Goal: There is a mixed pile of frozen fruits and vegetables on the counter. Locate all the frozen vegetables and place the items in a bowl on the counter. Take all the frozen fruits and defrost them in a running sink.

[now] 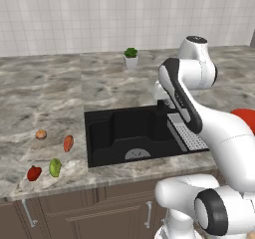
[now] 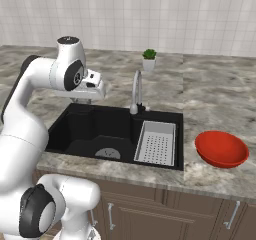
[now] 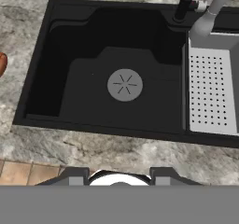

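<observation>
1. Gripper (image 2: 95, 86) open, holding nothing, poised above the sink (image 2: 90, 134).
2. No readable writing anywhere.
3. Bowl (image 2: 221, 149) right of the sink, nothing inside.
4. Brown ball (image 1: 41, 134), orange piece (image 1: 68, 143), red piece (image 1: 34, 173), yellow-green fruit (image 1: 55, 167) on the counter (image 1: 40, 98), left of the sink.

Light is even and soft across the whole kitchen, with no single lamp to be traced. The counter (image 1: 50, 93) reads bright and its veining stays sharp from near edge to far wall. The sink (image 1: 134, 133) is the darkest area, its black walls showing only faint grey shading. The bowl (image 2: 221, 148) carries a mild sheen, no hard glare. Shadows under the food pieces are weak. Nothing blurs; edges stay straight, rendered clean.
</observation>
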